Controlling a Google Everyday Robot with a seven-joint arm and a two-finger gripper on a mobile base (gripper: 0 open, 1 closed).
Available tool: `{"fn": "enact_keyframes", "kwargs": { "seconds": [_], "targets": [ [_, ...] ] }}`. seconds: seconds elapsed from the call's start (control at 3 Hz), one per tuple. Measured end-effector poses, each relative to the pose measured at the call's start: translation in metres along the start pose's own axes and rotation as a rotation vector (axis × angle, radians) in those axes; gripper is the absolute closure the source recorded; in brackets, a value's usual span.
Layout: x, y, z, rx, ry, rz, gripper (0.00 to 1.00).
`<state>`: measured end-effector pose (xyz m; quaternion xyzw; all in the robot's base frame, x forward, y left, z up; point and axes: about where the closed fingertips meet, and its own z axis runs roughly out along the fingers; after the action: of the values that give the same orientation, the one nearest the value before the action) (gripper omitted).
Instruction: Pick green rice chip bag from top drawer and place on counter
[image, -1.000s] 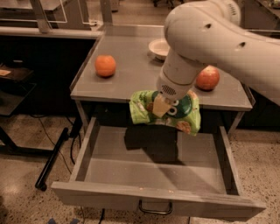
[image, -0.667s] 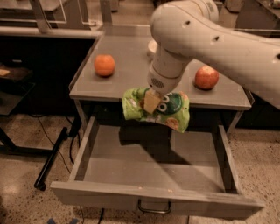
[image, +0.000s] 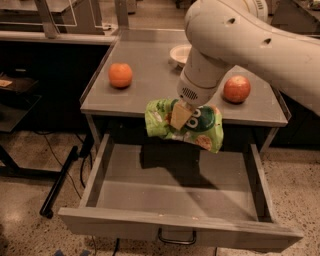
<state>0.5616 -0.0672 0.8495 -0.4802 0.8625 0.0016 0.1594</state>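
My gripper (image: 181, 116) is shut on the green rice chip bag (image: 200, 126), a crinkled light-green bag with a dark green round logo. It holds the bag in the air above the back part of the open top drawer (image: 175, 190), right in front of the counter's front edge. The drawer is pulled out, its flat grey bottom bare, with a dark handle on its front. The counter (image: 155, 85) is the grey table top behind the bag. My white arm comes down from the upper right and covers part of the counter.
An orange (image: 120, 75) lies at the counter's left. A reddish-orange fruit (image: 236, 89) lies at its right. A white bowl (image: 180, 54) stands at the back, partly behind my arm. A black stand leg (image: 59, 182) rests on the floor to the left.
My gripper has held the bag at about the same place, in front of the counter's front edge. The drawer and the fruits have not moved.
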Motion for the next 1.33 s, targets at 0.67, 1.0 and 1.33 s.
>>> {"fn": "enact_keyframes", "kwargs": {
  "seconds": [0.67,1.0,1.33],
  "targets": [
    [0.017,-0.006,-0.062,0.029,-0.076,-0.01,1.0],
    [0.002,-0.009,-0.04,0.002,-0.075,-0.012,1.0],
    [-0.078,-0.036,-0.015,-0.013,-0.069,-0.065,1.0]
  ]
}}
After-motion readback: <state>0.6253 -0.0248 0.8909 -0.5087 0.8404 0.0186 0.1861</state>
